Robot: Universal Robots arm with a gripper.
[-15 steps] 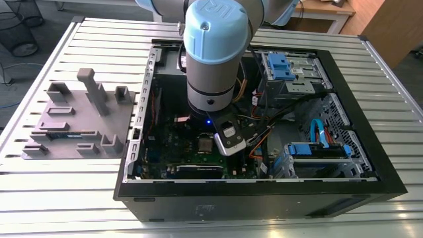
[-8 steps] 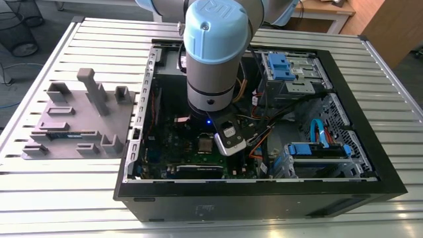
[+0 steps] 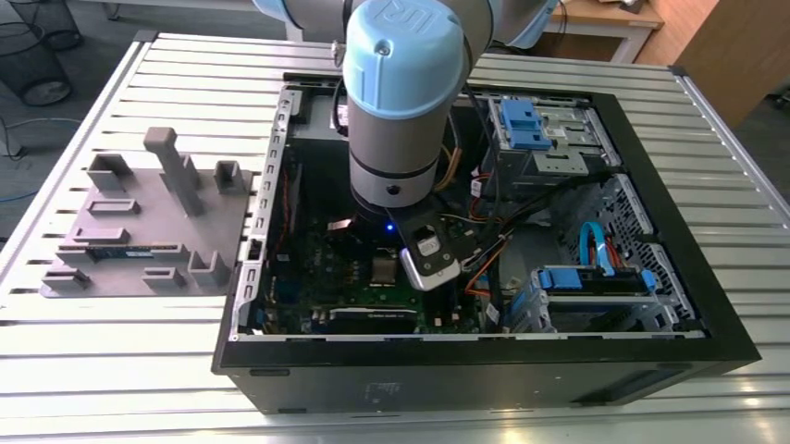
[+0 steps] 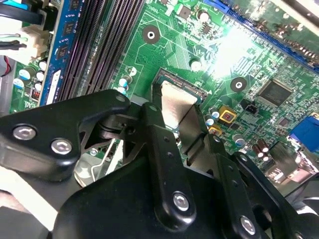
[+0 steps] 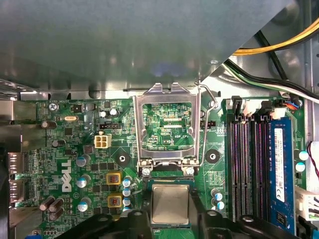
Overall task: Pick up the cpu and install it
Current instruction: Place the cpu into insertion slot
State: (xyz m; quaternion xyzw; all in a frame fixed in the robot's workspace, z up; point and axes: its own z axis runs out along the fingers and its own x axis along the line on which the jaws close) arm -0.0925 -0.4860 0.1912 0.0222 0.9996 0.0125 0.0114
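The install step is judged to be in hand: inside the open computer case (image 3: 494,370) on the slatted worktop (image 3: 124,370), the arm (image 3: 395,92) is seen reaching down over the green motherboard (image 5: 75,149). The cpu (image 5: 170,203), a small flat square with a dull-shining silver lid, is seen in both wrist views right at the dark socket opening, between the black, angular fingers (image 4: 164,164) of the gripper (image 4: 187,134). These appear to be closed against two opposite edges of the chip. Whether it is already bedded or held just above cannot be told. The stamped-metal load frame (image 5: 167,92) is found swung up and open beside it, its wire lever (image 5: 204,124) raised. Seating is judged to call for square alignment with the socket and no downward force, pins being easily bent. The long dark memory slots (image 5: 244,164) are passed close alongside.
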